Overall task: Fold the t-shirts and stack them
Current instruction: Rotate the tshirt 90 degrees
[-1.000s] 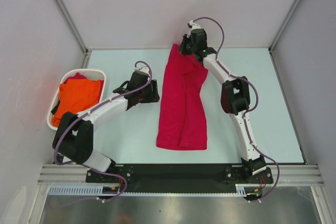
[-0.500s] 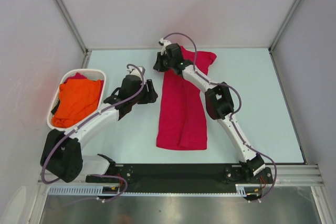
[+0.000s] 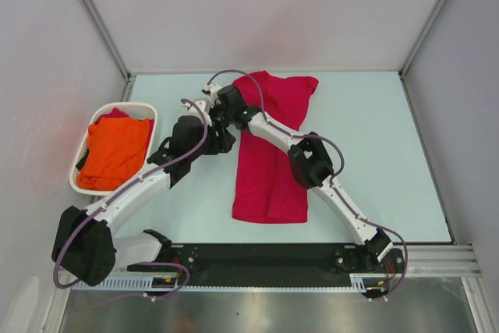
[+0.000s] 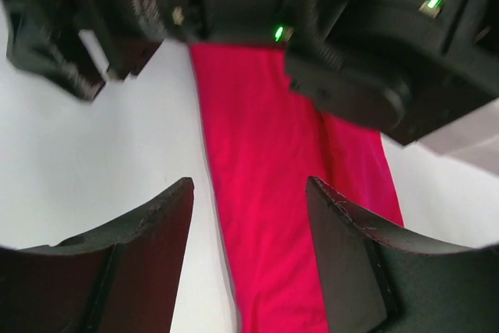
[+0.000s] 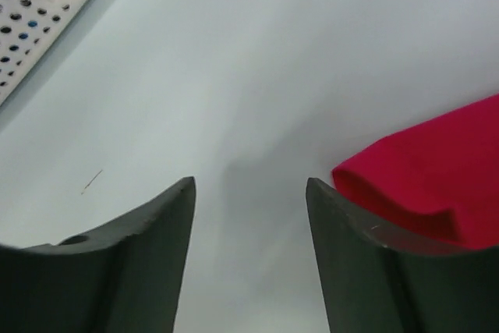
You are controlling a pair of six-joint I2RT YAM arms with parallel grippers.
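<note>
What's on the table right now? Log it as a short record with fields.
crimson t-shirt: flat on the table, long and narrow, wider at the far end
orange t-shirt: bundled in the white basket, at the left
left fingers: open, empty, above the crimson t-shirt's left edge
right fingers: open, empty, over bare table beside a crimson corner

the crimson t-shirt (image 3: pixel 269 177) is plain, the orange t-shirt (image 3: pixel 115 150) plain, the basket (image 3: pixel 125 106) white.

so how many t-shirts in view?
2. The crimson t-shirt lies on the table; the orange t-shirt sits in the white basket. Red cloth beneath may be a third.
</note>
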